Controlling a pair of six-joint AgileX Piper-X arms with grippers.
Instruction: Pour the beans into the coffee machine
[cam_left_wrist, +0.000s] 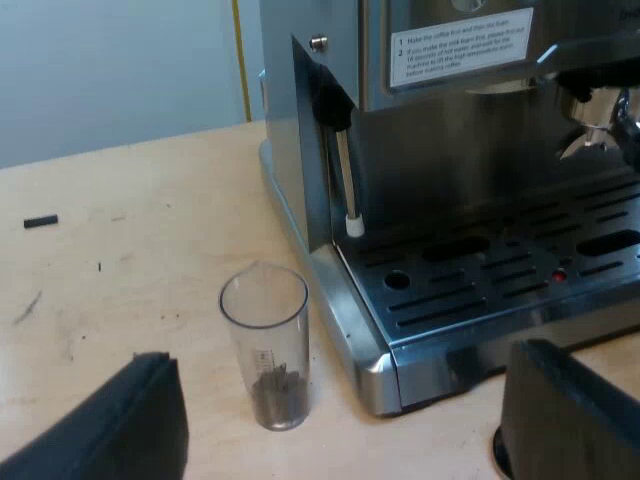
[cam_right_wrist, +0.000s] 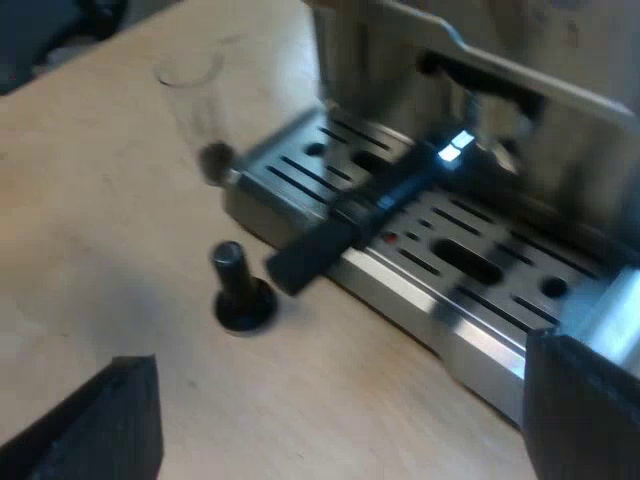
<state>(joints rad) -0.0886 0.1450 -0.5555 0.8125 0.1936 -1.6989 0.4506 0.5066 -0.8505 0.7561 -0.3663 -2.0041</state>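
Note:
A clear measuring glass (cam_left_wrist: 265, 345) stands upright on the wooden table, close to the corner of the espresso machine's drip tray (cam_left_wrist: 420, 330). A small heap of dark beans lies in its bottom. My left gripper (cam_left_wrist: 340, 440) is open, a short way back from the glass, with nothing between its fingers (cam_left_wrist: 130, 425). In the right wrist view my right gripper (cam_right_wrist: 340, 430) is open over the table before the drip tray (cam_right_wrist: 470, 300). The holder's dark handle (cam_right_wrist: 350, 225) juts out from the machine's front over the tray. The measuring glass (cam_right_wrist: 200, 110) shows beyond it.
A tamper with a black knob (cam_right_wrist: 240, 290) stands on the table just before the drip tray's edge, under the handle's end. The machine's steam wand (cam_left_wrist: 347, 170) hangs at the tray's back left corner. A small black piece (cam_left_wrist: 40, 221) lies on the table away from the machine.

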